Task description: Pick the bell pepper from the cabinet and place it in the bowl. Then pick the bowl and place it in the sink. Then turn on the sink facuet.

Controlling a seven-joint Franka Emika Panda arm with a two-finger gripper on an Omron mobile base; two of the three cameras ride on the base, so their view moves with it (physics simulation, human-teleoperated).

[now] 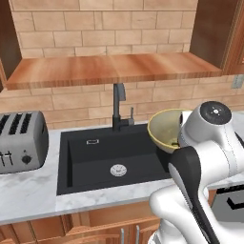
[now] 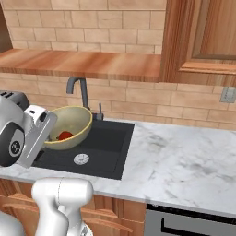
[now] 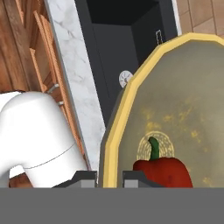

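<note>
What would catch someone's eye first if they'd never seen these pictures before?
The beige-yellow bowl stands out, held tilted in the air above the black sink, with the gripper shut on its rim. Inside it lies a glossy red bell pepper with a green stem. Behind the basin rises the dark faucet, and a silver toaster sits on the marble counter to the sink's left.

Fingers (image 3: 85, 176) clamped on bowl (image 3: 175, 100) rim, one dark tip outside wall, other inside. Bowl tilted, yellow rim edge-on, olive inside speckled. Bell pepper (image 3: 162, 171) red, green stem up, lying in bowl right beside inner fingertip. Beyond rim: black sink (image 3: 113, 52) with round silver drain (image 3: 125, 78) on floor, small silver mark on far wall. Marble counter (image 3: 76, 74) strip along sink edge; wooden drawers (image 3: 26, 57) beyond it, short silver pulls.
</note>
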